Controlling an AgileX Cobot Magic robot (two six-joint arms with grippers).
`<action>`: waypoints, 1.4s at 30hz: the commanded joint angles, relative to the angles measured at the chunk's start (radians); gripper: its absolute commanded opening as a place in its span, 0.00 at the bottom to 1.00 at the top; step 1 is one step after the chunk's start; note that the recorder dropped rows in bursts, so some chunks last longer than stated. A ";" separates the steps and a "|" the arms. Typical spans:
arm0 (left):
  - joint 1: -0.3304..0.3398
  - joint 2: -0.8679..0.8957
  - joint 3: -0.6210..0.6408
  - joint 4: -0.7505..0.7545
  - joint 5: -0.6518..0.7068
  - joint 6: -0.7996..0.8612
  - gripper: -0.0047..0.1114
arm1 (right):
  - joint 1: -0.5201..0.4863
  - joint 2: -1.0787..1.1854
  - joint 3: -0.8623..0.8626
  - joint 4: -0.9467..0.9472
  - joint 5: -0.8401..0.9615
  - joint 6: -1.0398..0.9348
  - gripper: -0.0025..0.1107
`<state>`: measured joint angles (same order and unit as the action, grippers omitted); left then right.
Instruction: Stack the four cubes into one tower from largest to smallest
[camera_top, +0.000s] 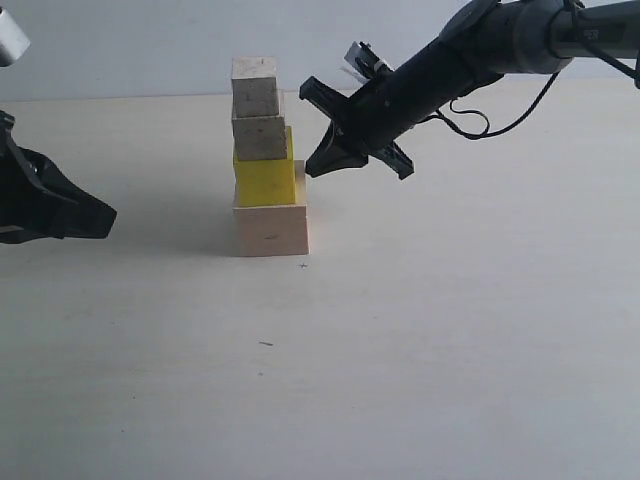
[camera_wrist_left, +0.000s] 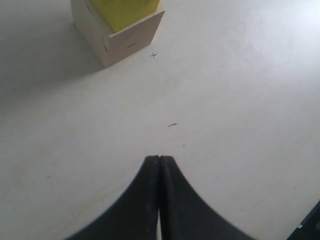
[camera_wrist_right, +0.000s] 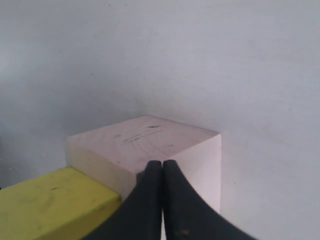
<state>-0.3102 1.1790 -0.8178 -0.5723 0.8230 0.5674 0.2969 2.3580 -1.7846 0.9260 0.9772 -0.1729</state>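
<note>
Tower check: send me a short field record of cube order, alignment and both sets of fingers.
tower: four cubes, one column
order, bottom up: large pale cube, yellow cube, medium cube, small cube
alignment: left faces roughly flush in exterior view, not centred
right gripper: fingers shut, empty, close beside yellow cube
left gripper: fingers shut, empty, well clear of tower

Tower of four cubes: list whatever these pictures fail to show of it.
- Left wrist view: the top edge crops the bright yellow cube and the large pale wooden cube; everything above is out of frame.
- Right wrist view: the shut right gripper covers part of a pale wooden cube; which tier it is, unclear.
- Exterior view: the tower's far sides are hidden.
</note>
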 joint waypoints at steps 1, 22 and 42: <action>-0.001 0.002 0.003 -0.005 -0.009 -0.007 0.04 | -0.005 -0.006 0.003 0.008 0.003 -0.010 0.02; -0.001 0.002 0.003 0.012 -0.028 -0.007 0.04 | -0.075 -0.351 0.056 -0.462 -0.246 0.029 0.02; -0.001 -0.263 0.258 -0.050 -0.563 -0.021 0.04 | 0.041 -1.312 1.040 -0.459 -0.893 -0.225 0.02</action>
<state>-0.3102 1.0161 -0.5949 -0.6095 0.3687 0.5488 0.3347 1.1633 -0.8020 0.4751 0.1071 -0.3614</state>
